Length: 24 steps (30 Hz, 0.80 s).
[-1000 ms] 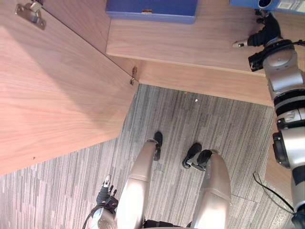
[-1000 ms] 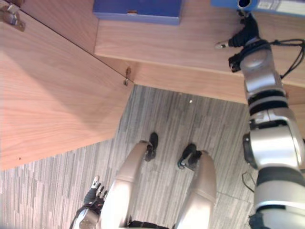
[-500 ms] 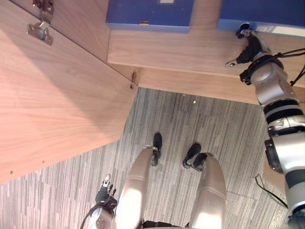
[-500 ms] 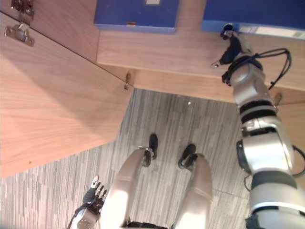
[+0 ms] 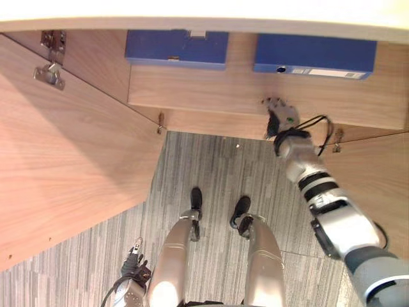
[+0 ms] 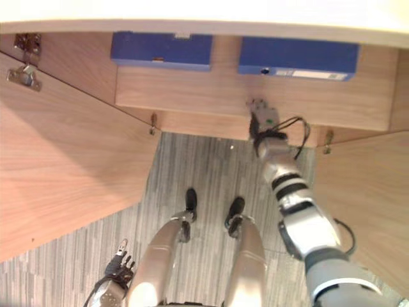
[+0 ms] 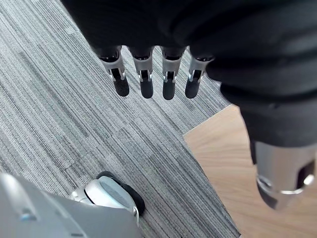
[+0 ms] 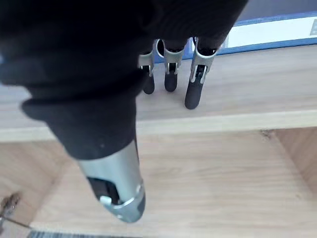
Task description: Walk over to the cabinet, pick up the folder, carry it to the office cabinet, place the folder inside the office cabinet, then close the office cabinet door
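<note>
Two blue folders lie on the cabinet shelf point(image 5: 204, 86), well apart: right folder point(image 5: 314, 56) with a white spine label, left folder point(image 5: 176, 49); right hand point(image 5: 280, 115) is at the shelf's front edge near the right folder, fingers point(image 8: 193, 94) straight, holding nothing; left hand point(image 5: 132, 268) is low over the carpet point(image 5: 223, 166), fingers relaxed, empty; left door point(image 5: 64, 160) and right door point(image 5: 377, 173) stand open.

The folder point(image 5: 314, 56) and second folder point(image 5: 177, 48) on the shelf point(image 5: 211, 89) — far ends hidden under the cabinet top point(image 5: 204, 13); open door point(image 5: 64, 160) left of the shelf is cut off.
</note>
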Motion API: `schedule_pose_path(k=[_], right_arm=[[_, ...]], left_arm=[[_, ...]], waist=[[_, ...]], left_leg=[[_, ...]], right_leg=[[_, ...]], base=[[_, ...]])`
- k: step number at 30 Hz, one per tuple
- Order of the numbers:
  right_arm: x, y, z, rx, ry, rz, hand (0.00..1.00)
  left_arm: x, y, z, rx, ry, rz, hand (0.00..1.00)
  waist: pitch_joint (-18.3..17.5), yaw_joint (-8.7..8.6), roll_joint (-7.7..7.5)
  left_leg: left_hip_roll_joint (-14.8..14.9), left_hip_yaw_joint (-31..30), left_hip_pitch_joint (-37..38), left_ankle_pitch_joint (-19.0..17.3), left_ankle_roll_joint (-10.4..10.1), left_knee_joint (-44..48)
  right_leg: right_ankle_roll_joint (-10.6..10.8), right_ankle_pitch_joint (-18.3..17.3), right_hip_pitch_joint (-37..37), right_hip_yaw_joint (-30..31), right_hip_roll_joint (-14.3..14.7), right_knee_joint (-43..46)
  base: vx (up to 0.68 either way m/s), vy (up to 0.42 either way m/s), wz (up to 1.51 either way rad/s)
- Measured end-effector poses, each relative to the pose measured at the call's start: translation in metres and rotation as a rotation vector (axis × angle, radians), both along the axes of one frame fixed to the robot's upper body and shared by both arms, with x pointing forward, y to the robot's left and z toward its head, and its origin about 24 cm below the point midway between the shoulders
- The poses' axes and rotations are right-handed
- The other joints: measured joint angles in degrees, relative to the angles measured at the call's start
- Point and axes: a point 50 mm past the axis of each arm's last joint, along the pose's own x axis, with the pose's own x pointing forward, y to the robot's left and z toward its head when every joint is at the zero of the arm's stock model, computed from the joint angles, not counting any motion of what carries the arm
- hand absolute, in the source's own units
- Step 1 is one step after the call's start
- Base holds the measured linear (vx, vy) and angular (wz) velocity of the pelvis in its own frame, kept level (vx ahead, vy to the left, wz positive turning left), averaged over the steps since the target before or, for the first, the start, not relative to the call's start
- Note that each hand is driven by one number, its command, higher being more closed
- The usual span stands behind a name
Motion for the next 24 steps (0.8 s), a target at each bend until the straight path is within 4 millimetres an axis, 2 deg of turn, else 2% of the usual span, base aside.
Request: schedule_pose_path(k=[3,5,6,7,8,11,13,15,17,18,21,24], right_arm=[[-0.008,0.013,-0.025,-0.025,0.058,0.019,0.00],[-0.018,0.023,-0.059,-0.028,0.201,0.032,0.00],[-0.031,0.029,-0.091,-0.041,0.336,0.043,0.00],[-0.040,0.032,-0.108,-0.044,0.404,0.048,0.00],[-0.068,0.043,-0.151,-0.036,0.573,0.069,0.00],[-0.094,0.061,-0.180,0.028,0.695,0.091,0.00],[-0.105,0.072,-0.191,0.104,0.743,0.092,0.00],[-0.119,0.075,-0.204,0.254,0.811,0.039,0.00],[-0.134,0.072,-0.219,0.504,0.875,-0.074,0.00],[-0.147,0.068,-0.230,0.702,0.890,-0.172,0.00],[-0.192,0.050,-0.261,1.068,0.861,-0.481,0.00],[-0.227,0.030,-0.279,1.237,0.818,-0.730,0.00]], left_arm=[[0.006,-0.002,0.000,-0.005,-0.002,-0.003,0.00],[0.005,-0.001,0.000,0.001,0.009,0.005,0.00],[0.005,0.000,-0.001,0.002,0.015,0.007,0.00],[0.004,0.000,-0.001,0.003,0.016,0.007,0.00],[0.006,-0.001,-0.001,0.001,0.013,0.005,0.00],[0.007,-0.002,0.000,0.004,0.012,0.004,0.00],[0.007,-0.003,0.000,0.009,0.014,-0.005,0.00],[0.008,-0.005,0.000,0.014,0.015,-0.020,0.00],[0.008,-0.010,-0.001,0.019,0.020,-0.042,0.00],[0.007,-0.012,-0.002,0.032,0.028,-0.064,0.00],[-0.005,-0.014,-0.009,0.077,0.100,-0.125,0.00],[-0.010,-0.019,-0.013,0.109,0.142,-0.167,0.00]], waist=[[-0.1,-0.72,-0.27],[-0.3,-0.63,-0.69],[-0.5,-0.47,-1.05],[-0.6,-0.45,-1.18],[-0.6,-0.50,-1.33],[-0.6,-0.56,-1.36],[-0.8,-0.24,-1.44],[-3.0,-0.13,-1.55],[-6.2,0.14,-1.49],[-7.3,0.47,-1.57],[-10.9,0.80,-1.26],[-13.4,0.79,-0.57]], left_leg=[[0.4,0.1,3.3,1.2,-0.1,-3.3],[1.2,0.6,6.0,1.2,0.0,-4.8],[1.5,0.8,7.6,1.2,0.0,-5.6],[1.5,0.8,8.4,1.2,0.0,-6.0],[2.1,1.5,10.4,1.2,0.0,-6.8],[3.2,4.0,14.5,0.8,-0.6,-7.0],[4.2,5.5,18.9,-0.2,-1.0,-6.9],[5.5,6.8,21.4,-1.9,-1.3,-5.8],[6.8,7.4,21.7,-3.0,-1.3,-4.4],[7.7,8.2,23.1,-3.9,-1.5,-3.6],[10.2,10.0,27.7,-7.1,-2.0,-0.8],[11.6,9.6,28.7,-9.6,-2.4,2.1]], right_leg=[[0.2,1.4,3.4,-0.6,1.0,-3.5],[0.4,2.5,6.5,-0.7,2.4,-6.5],[0.6,2.7,8.2,-0.7,2.8,-7.7],[0.7,2.8,9.0,-0.8,3.0,-8.2],[1.0,3.5,11.3,-0.8,3.8,-10.1],[1.5,4.6,15.6,-0.8,5.0,-12.5],[1.5,5.3,20.2,-0.7,6.0,-14.7],[1.6,5.6,23.2,-0.4,7.4,-16.4],[1.5,6.5,24.7,0.1,8.9,-18.6],[1.3,7.0,26.6,0.9,10.0,-20.1],[1.0,7.9,32.5,3.1,12.9,-23.9],[1.2,9.6,35.6,5.6,15.2,-28.0]], base=[[0.09,0.017,-0.12],[0.07,0.003,-0.24],[0.07,-0.002,-0.13],[0.14,-0.016,-0.20],[0.13,-0.016,-0.21],[0.09,-0.010,-0.37],[0.05,-0.015,-0.52],[0.01,-0.029,-0.39],[0.02,-0.044,-0.34],[0.03,-0.028,-0.36],[0.02,-0.024,-0.48],[0.02,0.006,-0.48]])
